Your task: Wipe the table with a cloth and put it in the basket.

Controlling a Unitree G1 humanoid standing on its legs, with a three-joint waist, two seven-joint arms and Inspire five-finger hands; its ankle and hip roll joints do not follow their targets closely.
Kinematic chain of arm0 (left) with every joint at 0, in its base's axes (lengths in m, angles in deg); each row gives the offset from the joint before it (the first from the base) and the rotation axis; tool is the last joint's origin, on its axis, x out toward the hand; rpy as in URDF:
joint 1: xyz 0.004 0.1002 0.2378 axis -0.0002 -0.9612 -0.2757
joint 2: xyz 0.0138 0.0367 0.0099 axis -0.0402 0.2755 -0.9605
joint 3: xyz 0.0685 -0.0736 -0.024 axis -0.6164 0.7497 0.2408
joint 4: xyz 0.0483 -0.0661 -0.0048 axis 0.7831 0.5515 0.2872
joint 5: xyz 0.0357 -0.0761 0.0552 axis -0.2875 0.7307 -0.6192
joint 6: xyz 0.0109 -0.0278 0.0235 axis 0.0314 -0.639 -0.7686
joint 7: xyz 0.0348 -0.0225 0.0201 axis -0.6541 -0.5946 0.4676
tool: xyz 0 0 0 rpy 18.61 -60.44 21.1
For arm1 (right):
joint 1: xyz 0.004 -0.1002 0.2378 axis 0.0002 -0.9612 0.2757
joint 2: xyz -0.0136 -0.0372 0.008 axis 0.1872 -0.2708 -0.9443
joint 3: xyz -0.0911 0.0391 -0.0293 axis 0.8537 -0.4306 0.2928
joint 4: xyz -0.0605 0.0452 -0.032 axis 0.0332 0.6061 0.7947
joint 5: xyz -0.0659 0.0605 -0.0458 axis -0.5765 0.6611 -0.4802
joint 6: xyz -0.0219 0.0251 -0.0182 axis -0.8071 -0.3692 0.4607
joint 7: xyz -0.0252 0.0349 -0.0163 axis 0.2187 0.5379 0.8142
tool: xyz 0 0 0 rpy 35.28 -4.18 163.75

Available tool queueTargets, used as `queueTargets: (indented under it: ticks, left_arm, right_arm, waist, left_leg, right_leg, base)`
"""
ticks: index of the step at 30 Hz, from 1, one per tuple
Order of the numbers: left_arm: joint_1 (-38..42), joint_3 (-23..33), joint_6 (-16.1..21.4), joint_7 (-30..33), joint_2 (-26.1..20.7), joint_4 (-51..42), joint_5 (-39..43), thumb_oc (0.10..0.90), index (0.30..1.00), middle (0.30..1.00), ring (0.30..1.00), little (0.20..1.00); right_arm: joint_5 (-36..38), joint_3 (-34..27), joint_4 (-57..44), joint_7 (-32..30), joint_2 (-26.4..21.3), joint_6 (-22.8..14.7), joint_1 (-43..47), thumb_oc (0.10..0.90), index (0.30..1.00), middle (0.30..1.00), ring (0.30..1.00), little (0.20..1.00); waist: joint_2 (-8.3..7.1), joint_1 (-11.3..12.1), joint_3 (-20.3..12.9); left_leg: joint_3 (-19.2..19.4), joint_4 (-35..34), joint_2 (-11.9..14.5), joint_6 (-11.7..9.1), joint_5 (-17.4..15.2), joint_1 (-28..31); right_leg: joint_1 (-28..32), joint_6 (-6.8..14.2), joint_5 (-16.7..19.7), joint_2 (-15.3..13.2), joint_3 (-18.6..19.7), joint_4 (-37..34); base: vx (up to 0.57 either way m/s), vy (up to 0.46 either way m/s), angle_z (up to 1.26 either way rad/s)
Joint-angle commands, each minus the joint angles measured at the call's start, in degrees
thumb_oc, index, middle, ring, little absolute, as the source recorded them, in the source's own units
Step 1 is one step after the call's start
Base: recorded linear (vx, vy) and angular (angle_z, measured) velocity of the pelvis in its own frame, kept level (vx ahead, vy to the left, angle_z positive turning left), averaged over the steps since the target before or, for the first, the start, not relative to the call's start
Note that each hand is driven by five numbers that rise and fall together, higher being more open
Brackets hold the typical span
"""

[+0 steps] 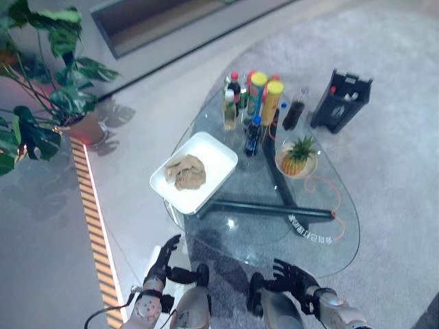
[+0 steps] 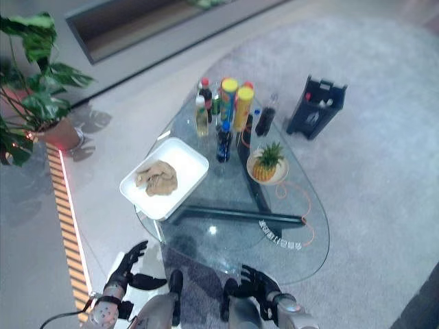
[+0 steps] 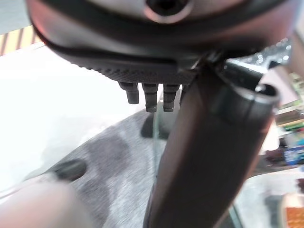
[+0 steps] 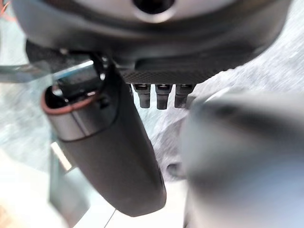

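A crumpled tan cloth (image 1: 185,171) lies in a white rectangular tray (image 1: 218,159) near the 9 o'clock edge of the glass desk (image 1: 302,250). Toward 12 o'clock on the desk stands a cluster of bottles (image 1: 233,103) and two yellow-lidded canisters (image 1: 272,101), and a small pineapple (image 1: 298,156) sits on a plate toward 3 o'clock. A dark basket (image 1: 341,100) stands on the grey carpet (image 1: 398,157) off the desk's 1 o'clock side, well apart from the cloth. The left hand (image 1: 162,259) hangs below the desk's 7 o'clock edge, fingers straight and spread, holding nothing. The right hand (image 1: 291,277) hangs below the 5 o'clock edge, fingers loosely relaxed and empty. A potted plant (image 1: 41,82) stands on the floor beyond 10 o'clock.
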Motion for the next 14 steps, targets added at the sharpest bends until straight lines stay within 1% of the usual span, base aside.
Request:
queueTargets:
  ticks: [1, 3, 4, 8, 11, 14]
  left_arm:
    - [1.02, -0.29, -0.22, -5.29, 0.61, 1.67, 3.42, 0.8, 0.9, 0.9, 0.9, 0.9]
    - [1.82, -0.44, -0.75, -7.17, 1.27, 4.44, 4.62, 0.8, 0.9, 0.9, 0.9, 0.9]
    - [2.51, -0.43, -0.82, -9.62, 2.56, 8.15, 6.62, 0.8, 0.9, 0.9, 0.9, 0.9]
    - [3.33, 0.16, -0.64, -10.26, 4.02, 11.41, 8.63, 0.8, 0.9, 0.9, 0.9, 0.9]
    - [3.75, 0.17, -0.25, -10.83, 4.52, 12.96, 7.78, 0.8, 0.9, 0.9, 0.9, 0.9]
    - [4.13, 0.54, -0.2, -11.29, 4.41, 13.89, 7.75, 0.8, 0.9, 0.9, 0.9, 0.9]
  right_arm:
    - [-5.8, 2.33, 2.72, 1.07, -0.29, -2.44, 0.84, 0.8, 0.9, 0.9, 0.9, 0.9]
    - [-5.93, 1.95, 6.07, 1.65, 0.36, -2.63, 1.35, 0.8, 0.9, 0.9, 0.9, 0.9]
    - [-5.47, 1.12, 9.86, 1.87, 1.5, -3.49, 1.86, 0.8, 0.9, 0.9, 0.9, 0.9]
    - [-5.05, -0.54, 13.12, 2.88, 3.0, -4.13, 1.97, 0.8, 0.9, 0.9, 0.9, 0.9]
    - [-7.41, -0.47, 14.51, 2.89, 3.63, -5.45, 2.03, 0.8, 0.9, 0.9, 0.9, 0.9]
    - [-6.7, -0.81, 15.2, 3.26, 3.9, -4.82, 2.0, 0.8, 0.9, 0.9, 0.9, 0.9]
  waist:
    - [-1.11, -1.01, -1.85]
    - [-0.82, -1.12, -2.66]
    - [-0.44, -1.41, -3.61]
    - [0.12, -1.77, -4.8]
    - [0.46, -1.93, -5.62]
    - [0.65, -2.03, -6.22]
  left_leg:
    - [1.0, 2.2, -3.27, 1.67, -2.76, 0.11]
    - [0.99, 1.13, -3.19, 1.75, -2.73, 1.14]
    - [1.13, -0.17, -3.08, 1.81, -2.6, 2.39]
    - [1.13, -2.29, -3.07, 1.87, -2.4, 4.14]
    - [1.2, -3.26, -3.19, 1.93, -2.36, 4.82]
    - [1.24, -3.86, -3.34, 2.26, -2.46, 5.34]
  right_leg:
    - [5.59, 0.43, 6.33, 1.88, 0.69, -9.29]
    - [6.29, 0.65, 6.52, 1.84, 0.91, -9.99]
    - [7.06, 0.96, 6.91, 1.72, 1.3, -10.88]
    - [8.22, 1.45, 7.46, 1.49, 1.73, -12.42]
    - [8.63, 1.84, 7.68, 1.24, 1.93, -13.07]
    - [8.73, 2.05, 7.6, 1.11, 1.96, -13.08]
  base:
    - [0.06, 0.05, -0.05]
    - [0.05, 0.062, -0.09]
    - [0.06, 0.072, -0.12]
    - [0.05, 0.049, -0.09]
    - [0.04, 0.028, -0.04]
    - [0.01, 0.007, -0.01]
